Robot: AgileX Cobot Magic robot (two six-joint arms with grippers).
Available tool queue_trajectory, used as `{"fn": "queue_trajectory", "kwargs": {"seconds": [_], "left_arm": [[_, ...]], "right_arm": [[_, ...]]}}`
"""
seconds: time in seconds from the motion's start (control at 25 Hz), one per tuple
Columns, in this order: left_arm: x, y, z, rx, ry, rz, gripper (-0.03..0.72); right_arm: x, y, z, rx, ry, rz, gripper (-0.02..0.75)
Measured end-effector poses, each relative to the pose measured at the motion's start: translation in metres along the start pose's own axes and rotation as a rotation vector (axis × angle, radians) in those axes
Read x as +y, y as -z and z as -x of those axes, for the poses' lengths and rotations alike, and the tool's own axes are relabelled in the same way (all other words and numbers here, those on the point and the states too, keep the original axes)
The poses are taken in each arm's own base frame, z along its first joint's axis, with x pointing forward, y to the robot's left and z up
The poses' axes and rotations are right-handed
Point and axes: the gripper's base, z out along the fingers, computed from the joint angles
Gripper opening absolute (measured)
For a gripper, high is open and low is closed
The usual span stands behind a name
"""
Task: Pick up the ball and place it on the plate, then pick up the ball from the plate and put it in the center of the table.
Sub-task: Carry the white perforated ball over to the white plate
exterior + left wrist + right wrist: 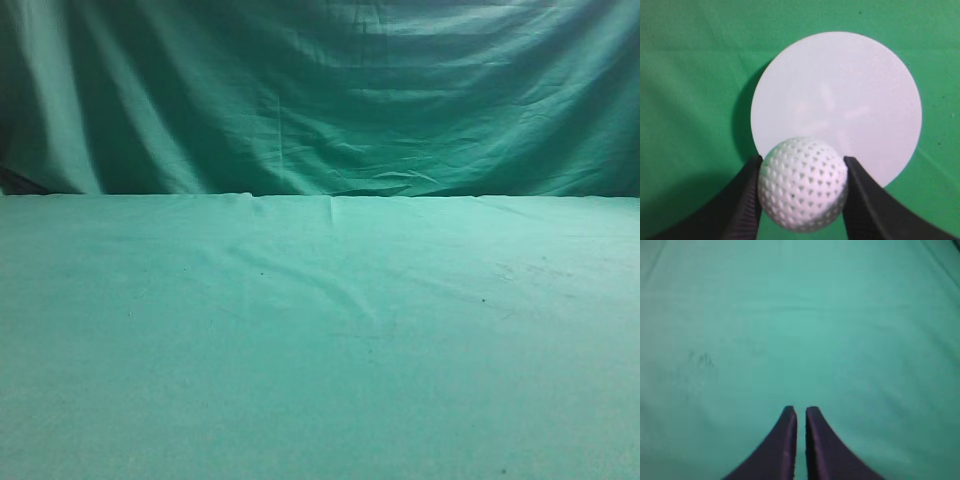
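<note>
**Ball pinched above the plate**

Nearest the left wrist camera, the left gripper (pixel 803 195) pinches the ball (pixel 803 184) between its two black fingers (pixel 742 200), one pressed to each side of the dimpled white surface; beyond the ball lies the plate (pixel 840 95), a flat white round disc resting on the green cloth of the table (pixel 685 75), casting a dark shadow along its left edge; the ball overlaps the plate's near rim in this view, though whether it touches the plate I cannot tell.

In the right wrist view, the right gripper (pixel 801 440) has its dark fingers pressed almost together, only a thin slit between them, holding nothing; past them stretches bare, faintly smudged green cloth.

The exterior view shows only the creased tabletop; behind it hangs the folded green curtain (pixel 320 90).
</note>
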Motion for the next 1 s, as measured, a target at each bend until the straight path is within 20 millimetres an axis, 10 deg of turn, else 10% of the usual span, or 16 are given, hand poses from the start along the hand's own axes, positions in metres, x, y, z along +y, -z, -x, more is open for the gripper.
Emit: {"fn": "queue_trajectory", "kwargs": {"seconds": [0.8,1.0], "left_arm": [[-0.002,-0.029,0.001,0.028,-0.022,0.000,0.311],[-0.006,-0.023,0.010,0.022,0.061,-0.055,0.617]], "right_arm": [[0.012,-0.013,0.032,0.202,0.202,0.090,0.070],[0.013,-0.013,0.032,0.202,0.179,0.108,0.070]]}}
